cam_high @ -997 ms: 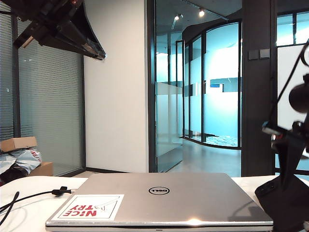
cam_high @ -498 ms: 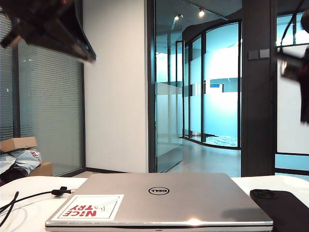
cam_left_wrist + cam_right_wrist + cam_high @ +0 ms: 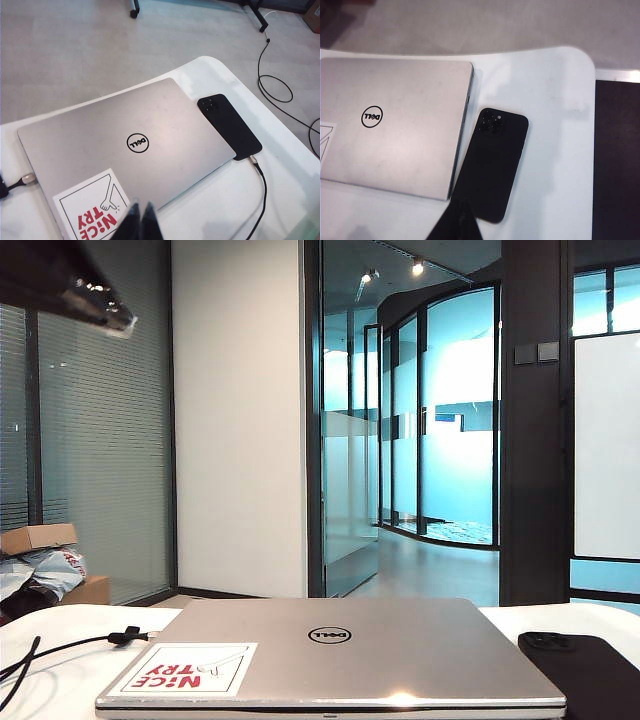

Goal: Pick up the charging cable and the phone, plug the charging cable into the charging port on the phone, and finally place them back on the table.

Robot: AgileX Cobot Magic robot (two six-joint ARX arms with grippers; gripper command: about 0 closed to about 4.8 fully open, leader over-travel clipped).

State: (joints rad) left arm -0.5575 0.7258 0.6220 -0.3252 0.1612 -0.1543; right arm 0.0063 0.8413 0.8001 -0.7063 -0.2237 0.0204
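Note:
The black phone (image 3: 229, 126) lies camera side up on the white table (image 3: 210, 210), along the laptop's right edge; it also shows in the right wrist view (image 3: 495, 165) and the exterior view (image 3: 585, 675). The charging cable (image 3: 262, 192) has its silvery plug (image 3: 252, 160) at the phone's near end, seemingly seated in the port. My left gripper (image 3: 140, 209) hangs shut and empty high over the laptop's front edge; in the exterior view the left gripper (image 3: 108, 316) is at the top left. My right gripper (image 3: 461, 206) is shut and empty above the phone's near end.
A closed silver Dell laptop (image 3: 330, 650) with a red-lettered sticker (image 3: 185, 668) fills the middle of the table. A black cord with a tie (image 3: 125, 636) runs off left of it, a silvery plug (image 3: 27, 177) at the laptop's edge. More cables (image 3: 275, 85) lie on the floor.
The right arm let go of the phone, rose out of the exterior view and shut its jaws. The left arm drew up and to the left. Phone and cable stay on the table.

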